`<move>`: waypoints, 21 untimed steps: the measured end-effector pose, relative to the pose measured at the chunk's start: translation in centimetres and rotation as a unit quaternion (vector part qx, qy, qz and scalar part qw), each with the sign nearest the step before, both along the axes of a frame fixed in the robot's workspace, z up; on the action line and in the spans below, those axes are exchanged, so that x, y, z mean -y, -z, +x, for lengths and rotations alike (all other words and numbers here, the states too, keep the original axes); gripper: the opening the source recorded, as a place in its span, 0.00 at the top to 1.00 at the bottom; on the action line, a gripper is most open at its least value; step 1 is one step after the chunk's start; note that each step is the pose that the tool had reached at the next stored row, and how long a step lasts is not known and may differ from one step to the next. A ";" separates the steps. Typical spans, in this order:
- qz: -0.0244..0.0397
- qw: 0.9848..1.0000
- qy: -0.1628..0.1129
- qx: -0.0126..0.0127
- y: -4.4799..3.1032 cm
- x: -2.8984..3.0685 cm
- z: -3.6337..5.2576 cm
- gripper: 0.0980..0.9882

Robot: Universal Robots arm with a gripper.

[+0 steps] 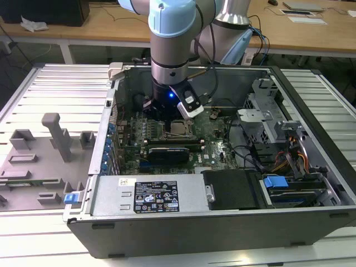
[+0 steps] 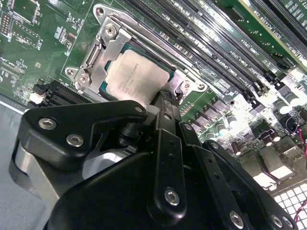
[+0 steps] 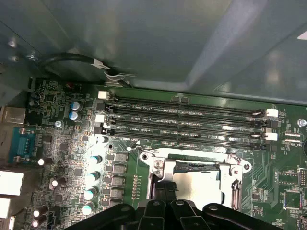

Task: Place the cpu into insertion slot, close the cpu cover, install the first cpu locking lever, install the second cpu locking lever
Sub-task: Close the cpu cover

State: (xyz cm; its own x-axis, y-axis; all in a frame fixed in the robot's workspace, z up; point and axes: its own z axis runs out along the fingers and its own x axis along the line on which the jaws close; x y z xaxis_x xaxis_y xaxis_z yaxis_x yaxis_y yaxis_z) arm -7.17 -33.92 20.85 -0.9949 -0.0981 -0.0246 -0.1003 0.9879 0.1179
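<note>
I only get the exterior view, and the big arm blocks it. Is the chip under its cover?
Observer: Yes. In the second wrist view the cpu lies flat in the cpu cover's window.
Operator: Where's the end effector?
Observer: Right at one edge of that cover; touching or not, I can't tell.
Operator: What's next to the cover?
Observer: In the first wrist view, four long memory slots, all without cards.
</note>
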 end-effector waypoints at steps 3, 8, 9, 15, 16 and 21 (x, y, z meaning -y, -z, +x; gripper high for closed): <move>0.001 1.000 0.000 0.000 0.01 0.00 0.17 0.99; 0.000 1.000 0.000 0.000 -0.26 -0.01 0.18 0.99; -0.002 1.000 0.000 0.000 -0.27 -0.02 0.18 0.99; -0.023 1.000 -0.003 0.000 -0.20 -0.41 -0.04 0.99; -0.023 1.000 -0.004 0.000 -0.16 -0.56 -0.11 0.99; -0.024 1.000 -0.007 0.000 0.17 -0.78 -0.31 0.99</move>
